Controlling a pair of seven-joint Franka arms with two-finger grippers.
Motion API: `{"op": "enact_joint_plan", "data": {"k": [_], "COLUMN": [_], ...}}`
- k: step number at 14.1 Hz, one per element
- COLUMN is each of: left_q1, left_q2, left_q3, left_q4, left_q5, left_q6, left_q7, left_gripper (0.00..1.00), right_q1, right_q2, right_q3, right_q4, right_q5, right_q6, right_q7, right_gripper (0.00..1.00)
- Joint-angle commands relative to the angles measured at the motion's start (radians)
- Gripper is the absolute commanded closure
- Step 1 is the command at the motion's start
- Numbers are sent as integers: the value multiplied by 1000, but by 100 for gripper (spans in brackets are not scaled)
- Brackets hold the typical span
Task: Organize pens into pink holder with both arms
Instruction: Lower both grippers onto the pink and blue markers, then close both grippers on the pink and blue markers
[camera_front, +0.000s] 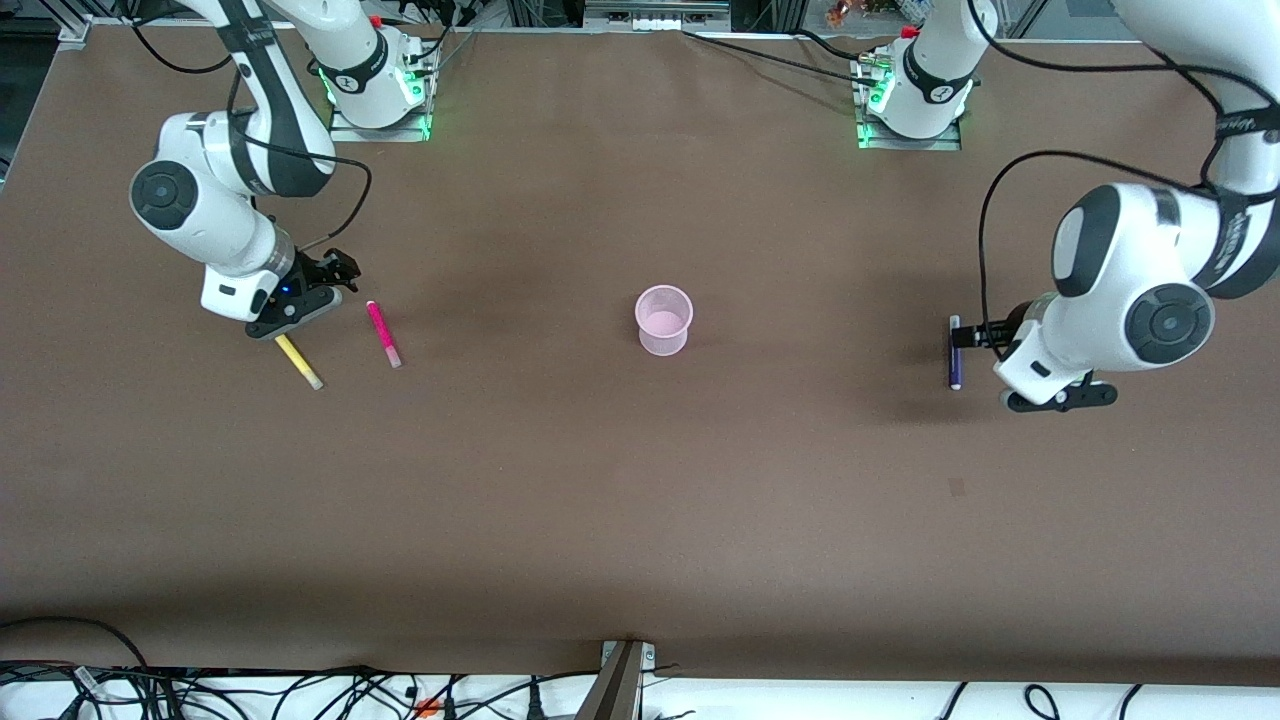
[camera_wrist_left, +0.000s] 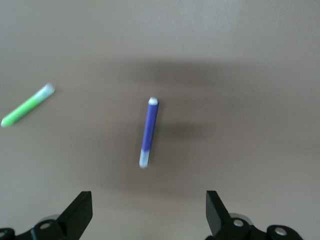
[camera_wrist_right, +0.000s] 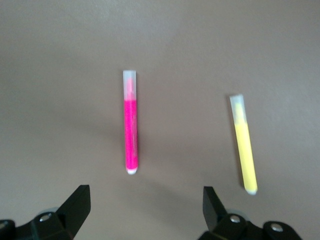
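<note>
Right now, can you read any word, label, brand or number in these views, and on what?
None readable.
Left arm: dark lettering on the upper link, too small to read.
Pens, namely magenta, yellow, purple and green, and pink holder: no markings visible.

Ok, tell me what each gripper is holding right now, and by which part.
Nothing is held. The left gripper is open above the purple pen; the right gripper is open above the pink pen. Both pens lie on the table.
</note>
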Motion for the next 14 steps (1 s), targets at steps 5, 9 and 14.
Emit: {"op": "enact_joint_plan", "data": {"k": [5,9,14], "left_q1": [68,83,84], "left_q2": [-22,43,95], "left_q3": [-2,-2,-2], "left_q4": [-295,-351,-340], "left_q5": [51,53,57], "left_q6": [487,647,661], "left_q7": [187,189,191], "left_gripper": [0,0,0], "right_q1": [1,1,1], "right_q2": [149,143,141], "right_q3": [33,34,34], "right_q4": [-115,-128,-139], "right_q5": [-1,-1,1], "right_q6": [386,395,398], "right_q7": [-16,-3,1], "right_gripper": [1,36,54]}}
